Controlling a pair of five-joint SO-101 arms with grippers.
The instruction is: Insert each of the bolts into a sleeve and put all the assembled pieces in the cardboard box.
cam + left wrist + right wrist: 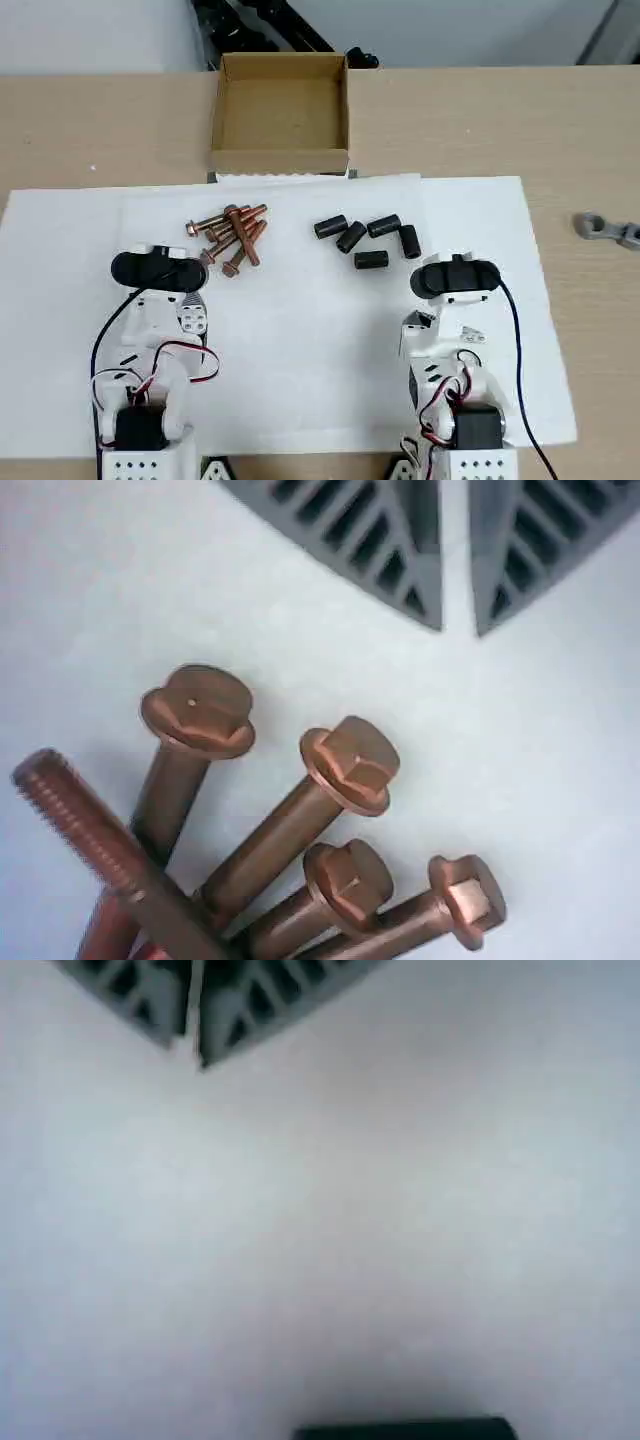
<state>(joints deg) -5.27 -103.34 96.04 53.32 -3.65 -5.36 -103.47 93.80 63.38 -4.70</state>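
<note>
Several copper bolts [232,238] lie in a crossed pile on the white paper [300,340], left of centre. Several black sleeves [370,238] are scattered to their right. The cardboard box [214,110] stands open behind both groups. My left arm [160,272] hovers just on the near side of the bolts; its gripper [460,630] is shut on nothing, a short way from the bolt heads [350,765]. Just short of the sleeves is my right arm [455,280]; its gripper [193,1058] is shut over bare paper, with one sleeve's edge [405,1428] farther off.
The paper covers the middle of a wooden table [80,130]. A small metal tool [600,228] lies on the wood at the far right. Dark equipment [260,30] sits beyond the box. Bare paper lies between the two arms.
</note>
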